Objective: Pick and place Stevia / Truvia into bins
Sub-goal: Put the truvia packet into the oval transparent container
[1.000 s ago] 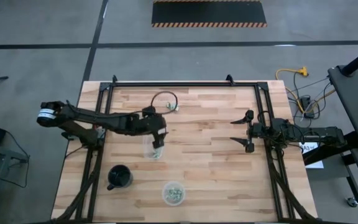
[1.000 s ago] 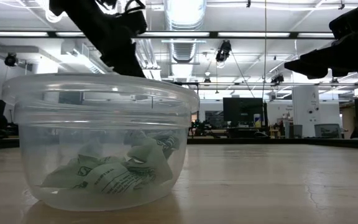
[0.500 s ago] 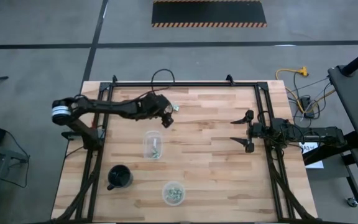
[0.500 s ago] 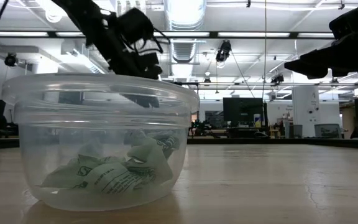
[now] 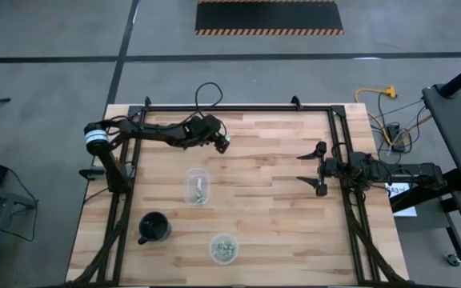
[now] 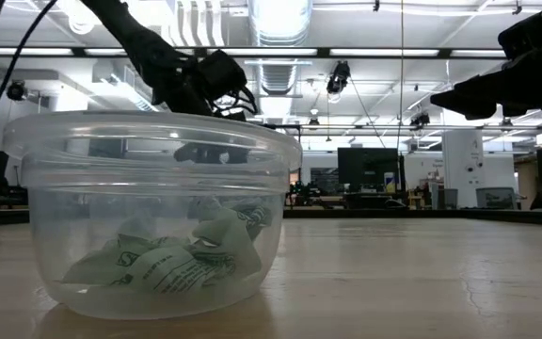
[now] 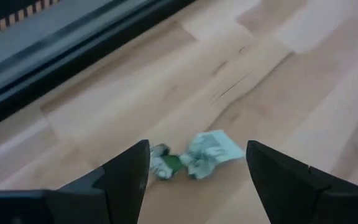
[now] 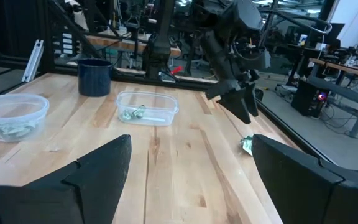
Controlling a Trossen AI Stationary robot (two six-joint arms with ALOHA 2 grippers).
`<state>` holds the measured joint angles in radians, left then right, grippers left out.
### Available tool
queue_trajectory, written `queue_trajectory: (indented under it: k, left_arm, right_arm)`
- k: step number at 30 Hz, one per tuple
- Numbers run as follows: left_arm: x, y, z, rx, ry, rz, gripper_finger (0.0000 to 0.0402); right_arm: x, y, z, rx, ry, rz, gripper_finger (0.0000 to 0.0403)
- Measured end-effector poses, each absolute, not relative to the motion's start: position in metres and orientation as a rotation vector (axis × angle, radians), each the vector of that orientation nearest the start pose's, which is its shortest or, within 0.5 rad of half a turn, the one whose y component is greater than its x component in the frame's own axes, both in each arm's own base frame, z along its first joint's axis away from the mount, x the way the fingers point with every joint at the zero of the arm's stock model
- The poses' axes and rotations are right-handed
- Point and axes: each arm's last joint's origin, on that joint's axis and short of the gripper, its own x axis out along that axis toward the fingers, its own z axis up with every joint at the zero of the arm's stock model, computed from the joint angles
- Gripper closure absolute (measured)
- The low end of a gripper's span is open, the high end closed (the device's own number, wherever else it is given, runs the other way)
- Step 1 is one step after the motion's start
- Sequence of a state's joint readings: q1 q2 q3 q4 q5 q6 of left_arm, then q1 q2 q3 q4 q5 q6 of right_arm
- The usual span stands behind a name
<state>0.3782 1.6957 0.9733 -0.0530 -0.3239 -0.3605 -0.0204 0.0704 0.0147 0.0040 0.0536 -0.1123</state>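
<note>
Near the table's far edge, left of centre, the left gripper [image 5: 221, 142] hangs over two loose packets [image 7: 197, 155], jaws apart and nothing between them. Left wrist view: the packets lie crumpled on bare wood, touching each other, roughly centred in the gap between the two fingers [image 7: 126, 177] and a little ahead of the tips; one is greener, one mostly white. Risk, as I judge it: the pair sits so close together that a closing pinch may take both, or catch only a raised corner of one and let it slide out on the lift. They are flat and thin, so a descent that stops short closes on air, while one that goes too low drives the tips into the wood. The black frame rail [image 7: 73, 62] runs just beyond them; a nudge could push a packet toward it and out of easy reach. Carrying risk too: paper this light could flutter off over the table short of a bin. The square bin [image 5: 198, 186] stands nearer than the gripper, well apart from it, already holding a packet or so; the round bin [image 5: 223, 248] sits at the near edge with several inside, a black mug [image 5: 154, 227] to its left. The right gripper [image 5: 311, 169] waits at the right side of the table, jaws wide and empty.
</note>
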Motion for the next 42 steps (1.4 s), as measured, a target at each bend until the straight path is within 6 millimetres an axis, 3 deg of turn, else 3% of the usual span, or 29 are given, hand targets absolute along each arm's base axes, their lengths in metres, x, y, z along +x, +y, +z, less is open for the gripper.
queue_trajectory:
  k: [15, 42]
  left_arm:
    - [0.313, 0.150, 0.158, -0.309, 0.753, 0.881, 0.0152]
    - [0.310, 0.155, 0.156, -0.332, 0.755, 0.871, 0.0153]
  right_arm:
    - [0.101, -0.004, 0.163, -0.113, 0.057, -0.071, 0.0078]
    - [0.101, -0.004, 0.163, -0.113, 0.057, -0.071, 0.0078]
